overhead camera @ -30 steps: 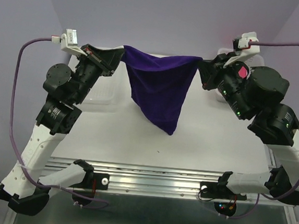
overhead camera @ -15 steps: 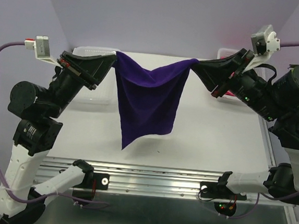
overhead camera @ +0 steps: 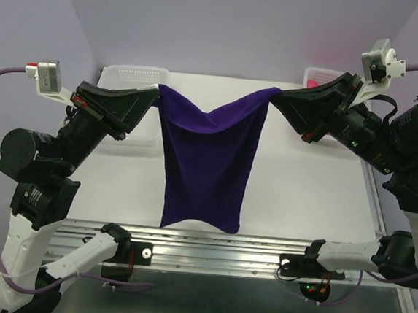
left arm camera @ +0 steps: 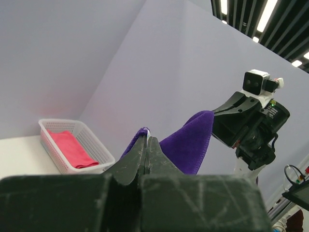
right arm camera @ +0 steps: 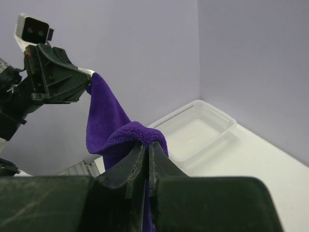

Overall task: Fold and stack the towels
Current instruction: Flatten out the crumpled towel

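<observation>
A dark purple towel [overhead camera: 207,164] hangs in the air between both arms, above the white table [overhead camera: 301,186]. My left gripper [overhead camera: 156,90] is shut on its left top corner, my right gripper [overhead camera: 277,94] is shut on its right top corner. The cloth sags in the middle and its lower edge reaches the table's near edge. In the left wrist view my left gripper [left arm camera: 147,139] pinches the purple towel [left arm camera: 190,145], with a bit of white tag at the tips. In the right wrist view my right gripper [right arm camera: 147,143] holds a bunched corner of the purple towel [right arm camera: 104,123]. A magenta-pink towel [left arm camera: 70,147] lies in a basket.
A white mesh basket [overhead camera: 134,74] stands at the table's back left, seen as an empty basket [right arm camera: 193,130] in the right wrist view. Another white basket [overhead camera: 320,76] at the back right holds the pink cloth; the left wrist view shows this basket's wall [left arm camera: 91,145].
Both arms have drawn back toward the near edge with the purple towel stretched between them. The cloth, first hanging in a point, now hangs flatter and longer.
</observation>
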